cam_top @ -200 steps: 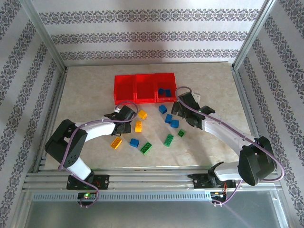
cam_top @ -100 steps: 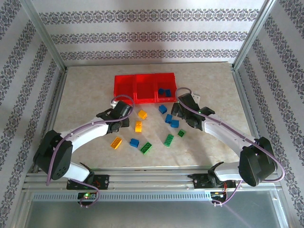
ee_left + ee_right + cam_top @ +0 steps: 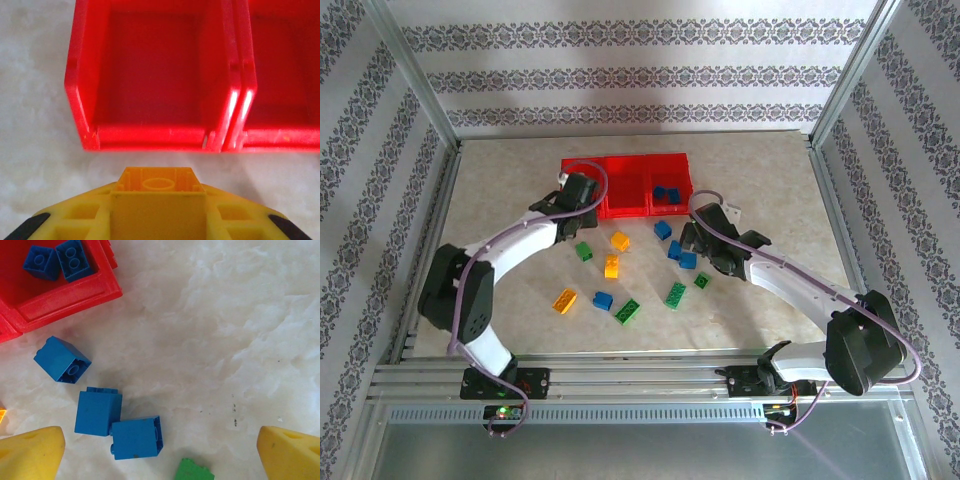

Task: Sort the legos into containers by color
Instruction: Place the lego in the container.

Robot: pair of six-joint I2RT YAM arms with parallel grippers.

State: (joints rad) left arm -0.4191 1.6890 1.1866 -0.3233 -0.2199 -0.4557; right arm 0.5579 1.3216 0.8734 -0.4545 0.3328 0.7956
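Three red bins (image 3: pixel 626 185) are counted, joined in one row. Six blue bricks (image 3: pixel 663 229) are counted from above: two inside the right-hand bin and four on the table (image 3: pixel 500 200). Four green bricks (image 3: pixel 628 311) are counted, all on the table. Three yellow-orange bricks (image 3: pixel 611 265) are counted on the table, and one more yellow brick (image 3: pixel 159 192) is seen held in the left gripper (image 3: pixel 159 225), which makes four of that colour. Fourteen bricks are counted in all. Two robot arms (image 3: pixel 510 245) are counted.
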